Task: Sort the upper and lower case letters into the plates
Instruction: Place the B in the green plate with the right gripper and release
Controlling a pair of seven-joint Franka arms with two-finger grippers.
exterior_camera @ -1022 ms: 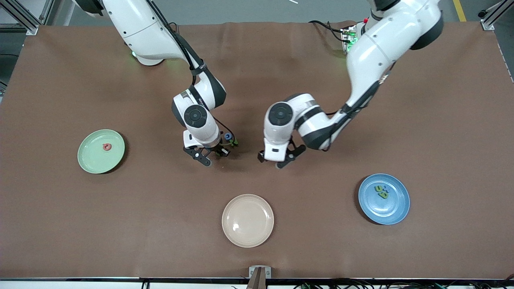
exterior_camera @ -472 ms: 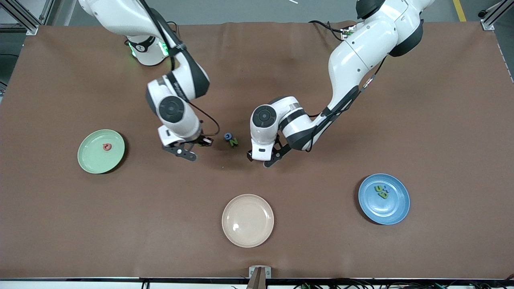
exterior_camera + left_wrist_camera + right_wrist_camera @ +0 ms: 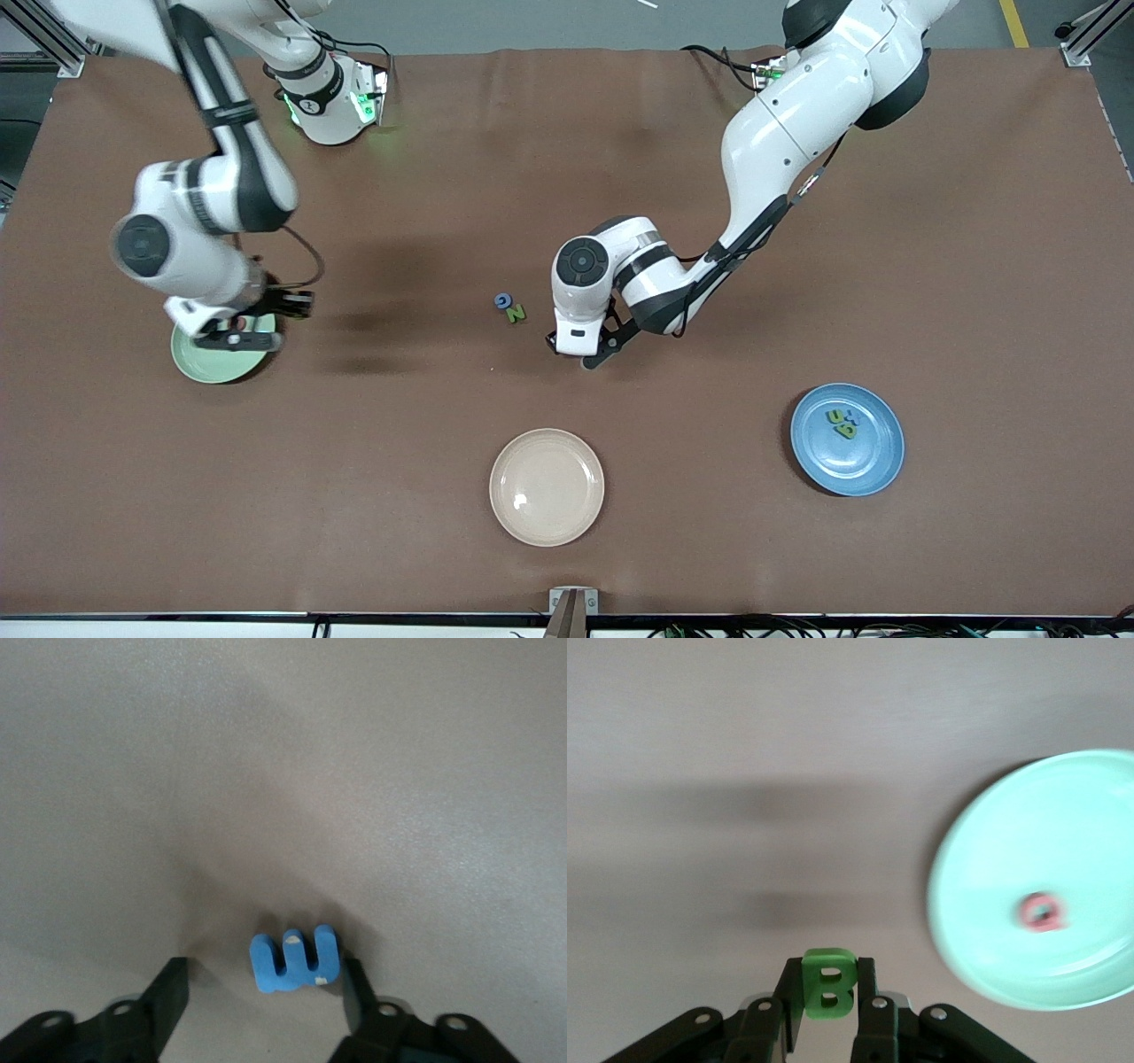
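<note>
A chunky green letter B (image 3: pixel 827 985), matte and foam-like with two small holes, sits pinched between the black fingers of the right gripper (image 3: pixel 232 335), which hangs over the pale mint green plate (image 3: pixel 202 363) at the middle left of the front view. That plate is round, shallow and glossy, and a small red letter (image 3: pixel 1042 912) lies in its well. Near the centre of the frame a blue G (image 3: pixel 503 301) and a green N (image 3: pixel 516 313) lie touching each other on the bare brown table cover (image 3: pixel 372 496), which looks matte and faintly creased. Just beside them, toward the left arm's end of the table, the left gripper (image 3: pixel 580 347) is low over the cover with its jaws still apart on either side of a blocky blue E (image 3: pixel 296 960); one finger touches the letter and the other stands clear. The blue plate (image 3: pixel 877 461), at the lower right, holds green and blue letters (image 3: pixel 842 423). A smooth cream-beige plate (image 3: pixel 547 486) sits at the lower middle.
</note>
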